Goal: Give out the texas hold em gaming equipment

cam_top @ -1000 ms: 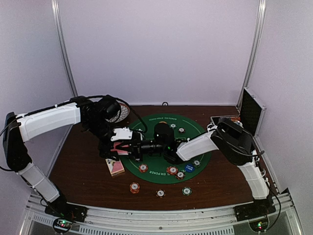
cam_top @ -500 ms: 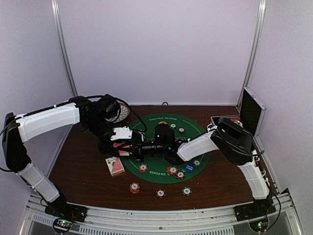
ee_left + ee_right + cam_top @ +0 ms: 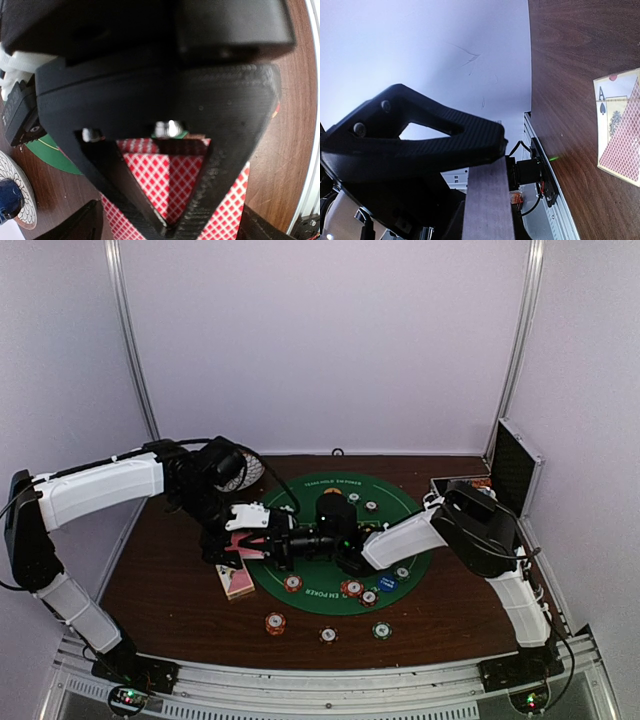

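Brown table point(image 3: 170, 590), left edge of green mat point(image 3: 395, 498): my left gripper point(image 3: 172, 231) at pink-backed cards point(image 3: 175, 180); my right gripper point(image 3: 280, 545) facing it, holding them.

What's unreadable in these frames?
- Top view: where left tool and right tool meet, their bodies hide who holds the pink cards.
- Left wrist: the right tool's blurred body fills much of the frame; cards partly hidden, left gripper open or shut unclear.
- Right wrist: blurred grey strip under the finger, unidentifiable.
- Top view: chips' markings too small.

Lab booth: white panels point(image 3: 330, 340), aluminium frame point(image 3: 132, 340)
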